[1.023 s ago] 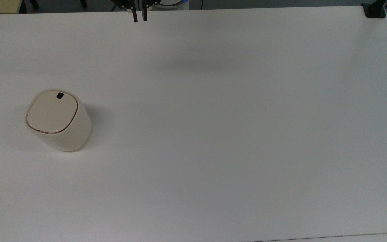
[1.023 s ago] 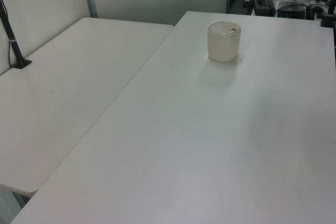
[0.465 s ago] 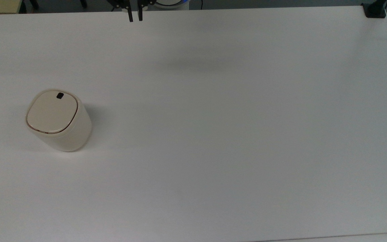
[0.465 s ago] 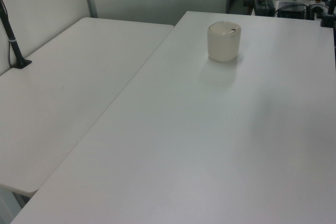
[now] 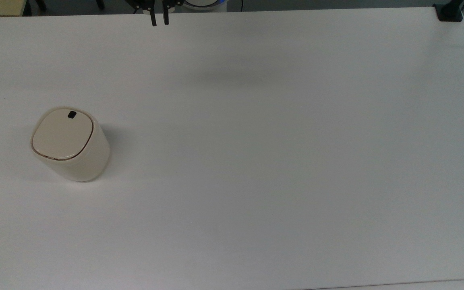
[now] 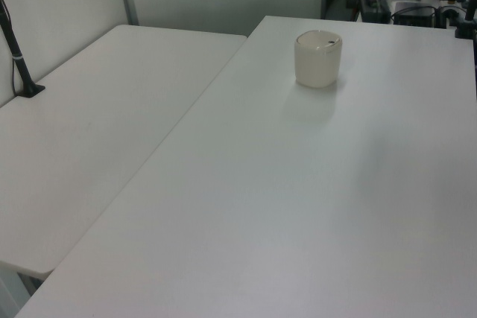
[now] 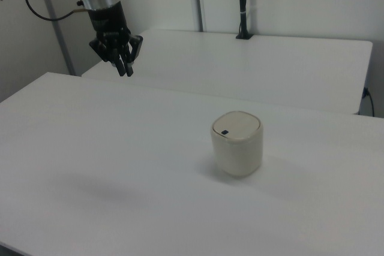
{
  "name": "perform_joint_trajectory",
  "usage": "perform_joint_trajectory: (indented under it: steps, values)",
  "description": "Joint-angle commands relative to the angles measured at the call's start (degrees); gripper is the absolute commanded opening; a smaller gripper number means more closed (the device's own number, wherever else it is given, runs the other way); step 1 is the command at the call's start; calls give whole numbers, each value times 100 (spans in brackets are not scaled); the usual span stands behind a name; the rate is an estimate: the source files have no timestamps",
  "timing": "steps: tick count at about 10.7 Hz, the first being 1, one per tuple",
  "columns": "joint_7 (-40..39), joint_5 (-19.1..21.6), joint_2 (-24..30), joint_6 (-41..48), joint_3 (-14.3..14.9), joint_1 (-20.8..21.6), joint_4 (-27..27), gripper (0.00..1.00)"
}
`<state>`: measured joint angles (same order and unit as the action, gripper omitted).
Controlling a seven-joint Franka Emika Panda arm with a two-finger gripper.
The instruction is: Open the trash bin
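My gripper [image 5: 159, 21] hangs in the air with its two black fingers [image 7: 124, 67] pointing down, parted by a narrow gap and holding nothing. It sits at the top view's upper edge, above the far rim of the white table [image 5: 280, 153]. My wrist tilts slightly in the right view. The trash bin [image 5: 70, 143] stands upright, lid closed, well apart toward the top view's left

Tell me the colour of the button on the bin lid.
Black, on the cream trash bin; the button shows best in the top view.
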<state>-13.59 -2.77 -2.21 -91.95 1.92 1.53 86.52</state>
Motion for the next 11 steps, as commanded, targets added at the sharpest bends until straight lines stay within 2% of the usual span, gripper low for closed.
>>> perform_joint_trajectory:
  steps: [1, 2, 3, 5, 6, 7, 9, 11]
  values:
    - [-136, 110, 98, -157, 36, -22, 101, 24]
    - [-118, 110, 98, -131, 36, -22, 101, 25]
    - [-92, 110, 98, -113, 27, -13, 101, 35]
    - [-83, 110, 98, -96, 27, -13, 101, 43]
    - [-74, 110, 98, -95, 27, -4, 101, 64]
    - [-74, 110, 98, -95, 19, -4, 101, 66]
    - [-74, 110, 98, -95, 19, -13, 101, 86]
    - [-65, 110, 98, -95, 19, -4, 102, 91]
